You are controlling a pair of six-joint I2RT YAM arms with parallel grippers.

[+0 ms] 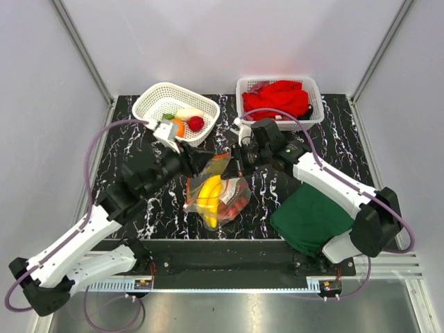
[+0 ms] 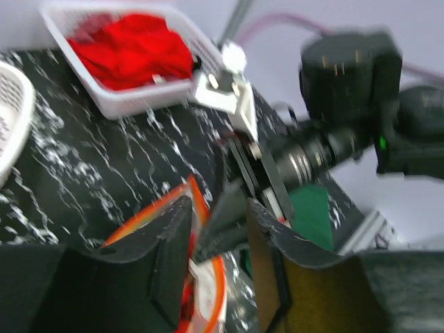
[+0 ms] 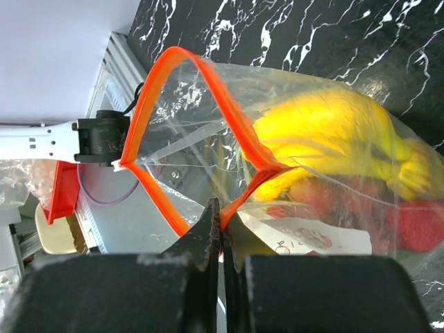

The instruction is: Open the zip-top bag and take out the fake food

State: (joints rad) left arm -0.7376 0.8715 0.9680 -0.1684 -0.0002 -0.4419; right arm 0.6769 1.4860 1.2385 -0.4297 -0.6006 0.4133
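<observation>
While the zip-top bag (image 1: pixel 220 202) lies on the table (image 1: pixel 258 192) — mouth gaping, yellow bananas (image 3: pixel 333 132) among the fake food (image 1: pixel 239 201) inside — the right gripper (image 3: pixel 218 225) is clamped on its orange zip strip (image 3: pixel 149 104). The left gripper (image 2: pixel 218 236) is open above the bag, clear of the mouth.

The top external camera looked steeply down from above and behind the arm bases, far enough to take in the whole table (image 1: pixel 347 135). The left wrist camera faced across it toward the white basket (image 2: pixel 132 100) of red cloth (image 2: pixel 132 52), and its view was blurred. The right wrist camera peered past the right pincer (image 3: pixel 216 208), very close. All three shared the zip-top bag (image 1: pixel 218 194).
</observation>
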